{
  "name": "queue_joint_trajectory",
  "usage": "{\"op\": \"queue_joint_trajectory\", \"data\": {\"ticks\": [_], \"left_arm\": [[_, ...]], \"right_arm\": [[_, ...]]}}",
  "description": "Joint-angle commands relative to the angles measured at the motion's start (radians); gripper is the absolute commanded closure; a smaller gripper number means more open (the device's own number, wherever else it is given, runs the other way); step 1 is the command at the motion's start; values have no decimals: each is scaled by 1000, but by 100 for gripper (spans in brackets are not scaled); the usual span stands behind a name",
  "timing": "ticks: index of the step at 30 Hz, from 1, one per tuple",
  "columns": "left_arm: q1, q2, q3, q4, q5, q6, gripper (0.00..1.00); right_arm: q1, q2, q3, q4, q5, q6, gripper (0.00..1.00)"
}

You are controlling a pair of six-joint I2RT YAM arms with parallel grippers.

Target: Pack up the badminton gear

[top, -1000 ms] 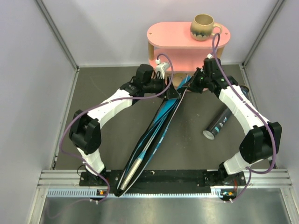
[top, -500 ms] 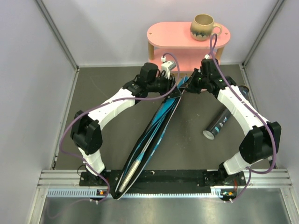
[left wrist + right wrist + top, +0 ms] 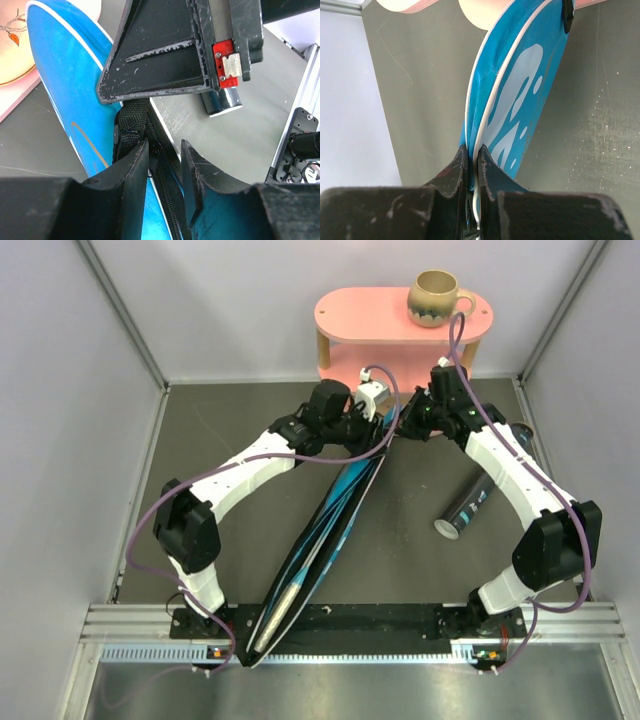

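The long blue racket-shaped fabric cover is held slantwise above the dark grey table. Its narrow handle end is at the near edge, left of centre, and its broad head end reaches up and to the right, just in front of the pink oval-topped shelf. Both arms meet at that far head end, one on each side of the cover's edge. The left gripper comes in from the left. Its fingers stand partly apart with a clear gap, straddling the black zip edge of the cover. A black webbing loop rests against the left-hand finger, and a small zip pull hangs in the gap. Just to its right, the right gripper is pressed together on the cover's rim, with the white piping and a fold of blue cloth pinched between its tips. The cover rises away from this gripper towards the shelf. Farther right, well apart from both grippers, the long black plastic tube lies on the table beside the right arm, its pale capped end pointing towards the near side. The beige ceramic mug stands upright on the shelf's top. The cover's face carries pale blue and white splash shapes in the right wrist view, and none of them can be read as letters. The light marking on the tube is too small to read.
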Motion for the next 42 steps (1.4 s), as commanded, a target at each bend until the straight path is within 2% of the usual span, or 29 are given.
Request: {"op": "queue_joint_trajectory", "data": {"ticks": [1,3,6,10,18,20,22,24,33,37,42], "left_arm": [[5,-12,24,-60,-33,36,61],[5,-14,22,-60,-29,32,56],[11,-11,27,-58,-13,16,57],[14,-3,33,-61,16,4,68],[16,-3,31,-80,11,7,74],[16,-3,31,-83,10,9,80],[14,-12,31,-86,-7,15,94],[13,-18,36,-96,-21,18,100],[-10,-107,10,-129,-58,-28,100],[-32,-194,-82,-127,-64,-68,100],[-78,-337,-243,-127,-150,-33,100]], "right_arm": [[16,-27,55,50,-24,18,100],[16,-28,55,50,-26,19,100],[14,-27,55,50,-24,18,100],[16,-27,56,50,-26,18,100],[16,-20,58,54,-30,30,100],[16,-23,58,54,-26,33,100],[14,-23,56,57,-17,32,100],[17,-23,48,61,-6,36,100],[16,-27,13,109,133,62,100],[0,-54,-47,182,198,119,100],[-56,-77,-103,201,262,196,100]]}}
